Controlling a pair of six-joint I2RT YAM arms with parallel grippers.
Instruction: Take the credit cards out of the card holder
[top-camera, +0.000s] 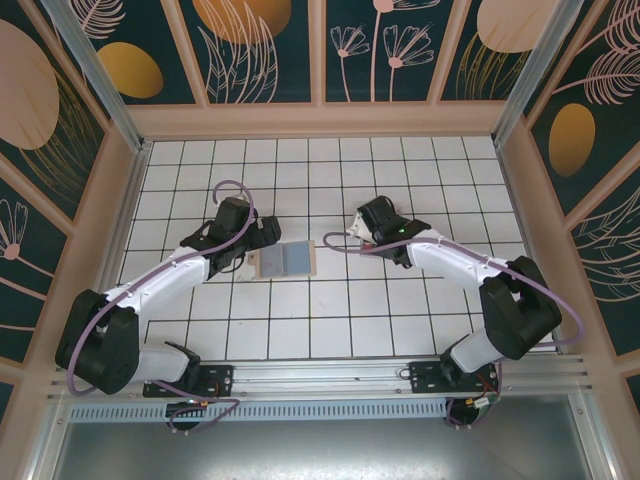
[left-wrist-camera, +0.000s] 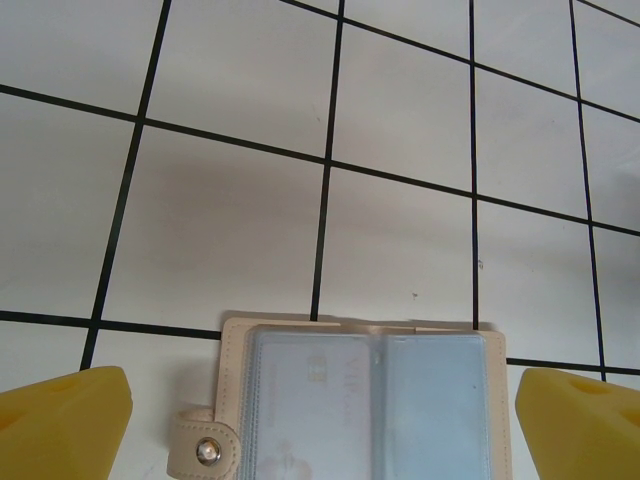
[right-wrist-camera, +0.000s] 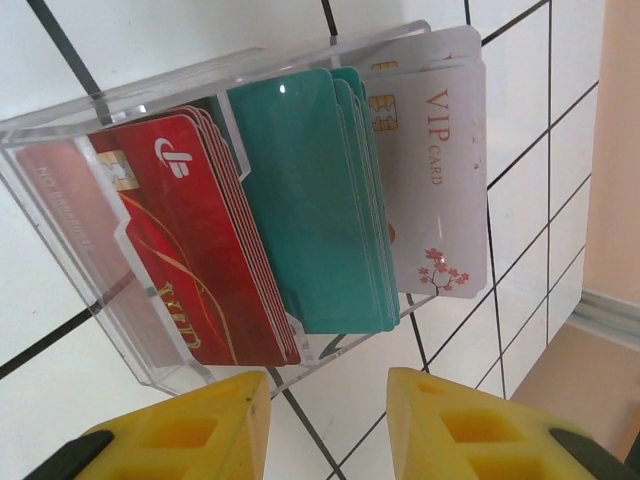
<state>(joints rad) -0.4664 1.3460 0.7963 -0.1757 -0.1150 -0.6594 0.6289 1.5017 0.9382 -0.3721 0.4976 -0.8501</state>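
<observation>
From above I see the open card holder (top-camera: 287, 260) lying long side left-to-right at frame centre, nearer my left gripper (top-camera: 258, 243) than my right gripper (top-camera: 352, 236); the left wrist shows it bottom centre between wide-open, empty fingers (left-wrist-camera: 60, 420); the right wrist shows fingers (right-wrist-camera: 450, 430) part open, empty, over a clear tray (right-wrist-camera: 150, 95).
</observation>
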